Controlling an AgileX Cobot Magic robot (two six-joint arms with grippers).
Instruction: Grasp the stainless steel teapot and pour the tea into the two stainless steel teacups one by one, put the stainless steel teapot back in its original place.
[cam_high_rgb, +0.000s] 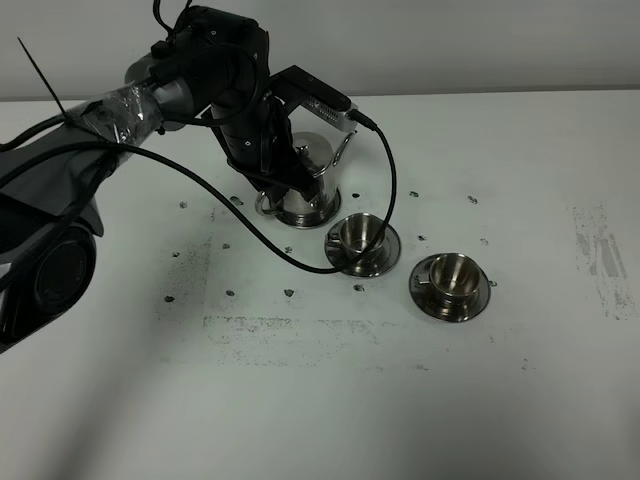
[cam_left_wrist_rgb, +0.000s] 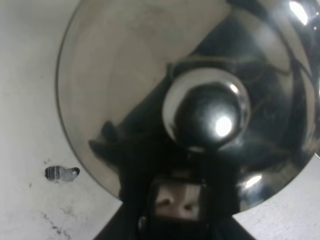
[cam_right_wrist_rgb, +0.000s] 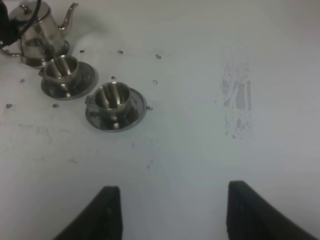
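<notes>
Left arm on the teapot, right arm idle

The stainless steel teapot (cam_high_rgb: 318, 172) stands upright on its tray (cam_high_rgb: 300, 218). The left gripper (cam_high_rgb: 278, 180) is close over the teapot, its grip impossible to tell. One teacup (cam_high_rgb: 360, 235) is just beside the teapot, the other teacup (cam_high_rgb: 452, 272) farther out. The right gripper (cam_right_wrist_rgb: 170, 215) gapes wide, well apart from the teapot.

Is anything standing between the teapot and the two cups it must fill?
No object stands between them. The teapot is beside the nearer cup; the farther cup lies beyond it. Only the arm's black cable hangs over the nearer cup.
</notes>
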